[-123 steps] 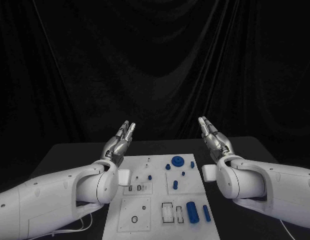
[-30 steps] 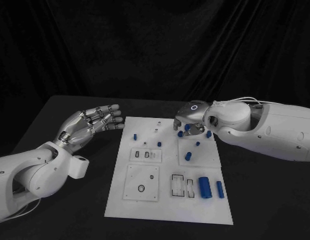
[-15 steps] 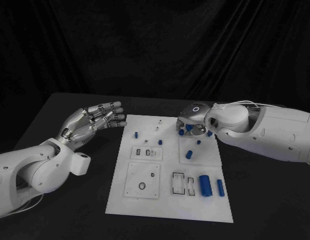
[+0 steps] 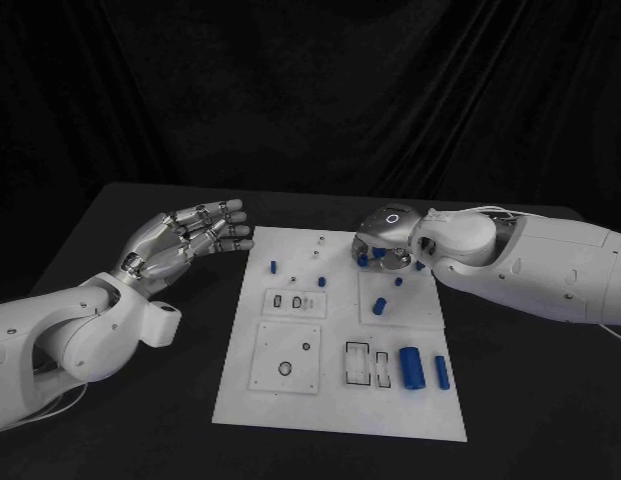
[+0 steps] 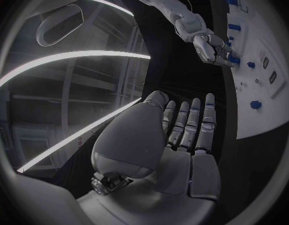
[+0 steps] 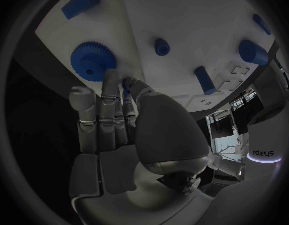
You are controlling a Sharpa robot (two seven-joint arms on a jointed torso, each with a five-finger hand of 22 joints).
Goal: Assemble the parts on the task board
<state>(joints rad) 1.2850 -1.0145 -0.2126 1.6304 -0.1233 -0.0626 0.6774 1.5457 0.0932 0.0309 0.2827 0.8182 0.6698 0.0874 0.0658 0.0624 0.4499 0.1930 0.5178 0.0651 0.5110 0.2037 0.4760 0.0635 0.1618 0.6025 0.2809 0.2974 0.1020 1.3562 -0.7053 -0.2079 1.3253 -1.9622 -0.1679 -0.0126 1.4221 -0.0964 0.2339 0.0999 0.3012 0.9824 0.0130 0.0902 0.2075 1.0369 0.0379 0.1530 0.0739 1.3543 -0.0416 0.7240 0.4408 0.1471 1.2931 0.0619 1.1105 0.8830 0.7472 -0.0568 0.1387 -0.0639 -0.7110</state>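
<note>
Head view shows the white rectangular task board (image 4: pixel 342 340) lying flat on the black table (image 4: pixel 137 400), its long axis running away from the robot. Small blue cylindrical parts (image 4: pixel 410 368) lie lengthwise near its right edge. The silver right hand (image 4: pixel 379 243) rests at the far right corner, fingertips (image 6: pixel 112 77) around a small blue part beside the blue toothed gear (image 6: pixel 91 61); whether it is grasped, I cannot tell. The silver left hand (image 4: pixel 183 238) hovers beside the board, fingers released, holding nothing. Black curtain hangs behind.
</note>
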